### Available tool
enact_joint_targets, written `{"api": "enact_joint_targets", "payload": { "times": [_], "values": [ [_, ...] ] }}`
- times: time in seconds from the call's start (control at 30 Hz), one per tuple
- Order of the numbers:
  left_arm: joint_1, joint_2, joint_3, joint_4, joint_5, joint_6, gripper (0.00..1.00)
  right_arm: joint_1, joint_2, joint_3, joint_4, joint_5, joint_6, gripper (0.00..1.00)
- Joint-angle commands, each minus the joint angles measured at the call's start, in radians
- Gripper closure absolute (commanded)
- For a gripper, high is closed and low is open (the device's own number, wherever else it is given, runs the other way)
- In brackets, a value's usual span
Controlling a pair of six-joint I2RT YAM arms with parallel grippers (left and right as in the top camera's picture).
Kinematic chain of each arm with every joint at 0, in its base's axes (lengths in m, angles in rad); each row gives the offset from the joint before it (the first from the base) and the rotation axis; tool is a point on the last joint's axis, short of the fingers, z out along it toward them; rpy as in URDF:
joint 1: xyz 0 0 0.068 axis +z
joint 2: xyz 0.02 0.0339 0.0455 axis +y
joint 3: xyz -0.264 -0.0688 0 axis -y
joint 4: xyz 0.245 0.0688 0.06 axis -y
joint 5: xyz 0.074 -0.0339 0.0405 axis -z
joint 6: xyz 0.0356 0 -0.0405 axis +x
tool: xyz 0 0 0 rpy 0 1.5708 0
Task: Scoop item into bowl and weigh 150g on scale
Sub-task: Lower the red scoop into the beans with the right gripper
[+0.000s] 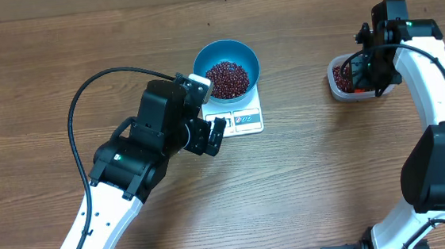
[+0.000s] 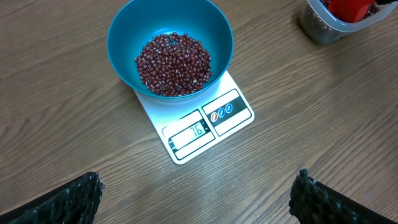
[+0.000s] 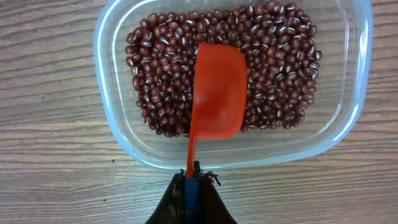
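The blue bowl (image 1: 226,64) (image 2: 170,48) stands on the white scale (image 1: 241,120) (image 2: 208,127) and holds a heap of dark red beans (image 1: 228,78) (image 2: 173,63). My left gripper (image 1: 211,133) (image 2: 196,196) hovers open just left of the scale, with only bare table between its fingers. At the far right my right gripper (image 1: 374,65) (image 3: 192,174) is shut on the handle of an orange-red scoop (image 3: 216,93). The scoop's bowl rests among more beans (image 3: 273,62) in a clear plastic tub (image 1: 342,91) (image 3: 118,124).
The wooden table (image 1: 322,180) carries nothing else near the arms. A black cable (image 1: 100,82) loops over the left arm. One stray speck lies behind the bowl near the table's back edge.
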Motion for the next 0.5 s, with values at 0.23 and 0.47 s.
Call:
{"api": "enact_joint_targets", "payload": {
  "times": [0.23, 0.47],
  "values": [
    [0.005, 0.005, -0.010, 0.003, 0.008, 0.022, 0.00, 0.000, -0.013, -0.010, 0.004, -0.027, -0.025, 0.96],
    [0.005, 0.005, -0.010, 0.003, 0.008, 0.022, 0.00, 0.000, -0.013, -0.010, 0.021, -0.044, -0.072, 0.96]
  ]
}}
